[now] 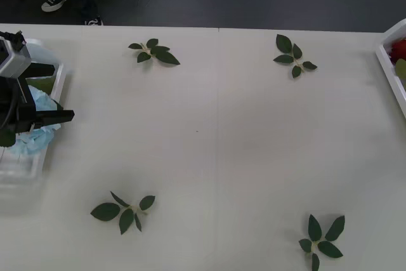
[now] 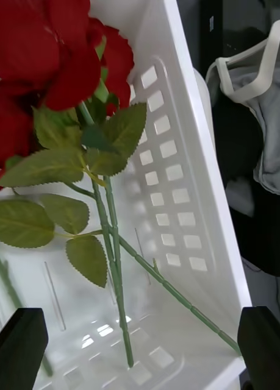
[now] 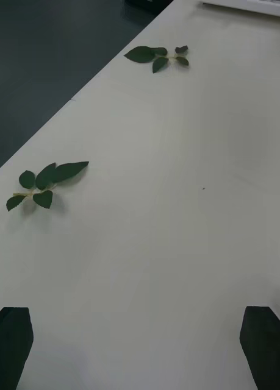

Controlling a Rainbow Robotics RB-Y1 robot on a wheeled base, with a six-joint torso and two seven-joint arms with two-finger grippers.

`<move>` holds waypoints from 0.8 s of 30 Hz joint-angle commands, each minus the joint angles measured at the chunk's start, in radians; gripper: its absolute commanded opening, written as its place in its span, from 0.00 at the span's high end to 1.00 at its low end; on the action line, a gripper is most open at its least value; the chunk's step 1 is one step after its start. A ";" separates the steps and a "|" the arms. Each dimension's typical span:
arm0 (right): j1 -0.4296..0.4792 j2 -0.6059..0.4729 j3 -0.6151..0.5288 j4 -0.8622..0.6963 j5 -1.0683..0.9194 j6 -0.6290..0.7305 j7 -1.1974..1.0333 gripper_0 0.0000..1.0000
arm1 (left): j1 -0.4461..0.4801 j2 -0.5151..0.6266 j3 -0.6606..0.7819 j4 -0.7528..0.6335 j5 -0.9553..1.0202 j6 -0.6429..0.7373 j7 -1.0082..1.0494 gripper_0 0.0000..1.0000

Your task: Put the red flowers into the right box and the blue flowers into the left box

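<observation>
My white table (image 1: 216,144) carries four loose green leaf sprigs: one at eleven o'clock (image 1: 154,52), one at one o'clock (image 1: 294,57), one at seven o'clock (image 1: 124,211), one at five o'clock (image 1: 322,240). The left box (image 1: 54,93) sits at nine o'clock, the right box (image 1: 388,68) at two o'clock.
</observation>
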 commanded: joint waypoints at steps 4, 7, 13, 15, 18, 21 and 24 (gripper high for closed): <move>0.003 -0.016 -0.004 -0.294 -0.071 0.303 -0.026 0.08 | 0.004 0.015 0.017 -0.032 -0.002 0.002 -0.079 0.00; 0.014 0.015 -0.004 -0.388 -0.173 0.407 -0.033 0.08 | 0.004 0.015 0.017 -0.032 -0.002 0.002 -0.079 0.00; 0.083 0.110 0.005 -0.644 -0.351 0.507 -0.039 0.08 | 0.004 0.015 0.017 -0.032 -0.002 0.002 -0.079 0.00; 0.106 0.127 0.022 -0.722 -0.385 0.510 -0.038 0.08 | 0.004 0.015 0.017 -0.032 -0.002 0.002 -0.079 0.00; 0.149 0.147 0.054 -0.857 -0.407 0.508 -0.041 0.08 | 0.004 0.015 0.017 -0.032 -0.002 0.002 -0.079 0.00; 0.210 0.147 0.088 -0.995 -0.385 0.461 -0.033 0.08 | 0.004 0.015 0.017 -0.032 -0.002 0.002 -0.079 0.00; 0.287 0.147 0.119 -1.118 -0.351 0.393 -0.020 0.08 | 0.004 0.015 0.017 -0.032 -0.002 0.002 -0.079 0.00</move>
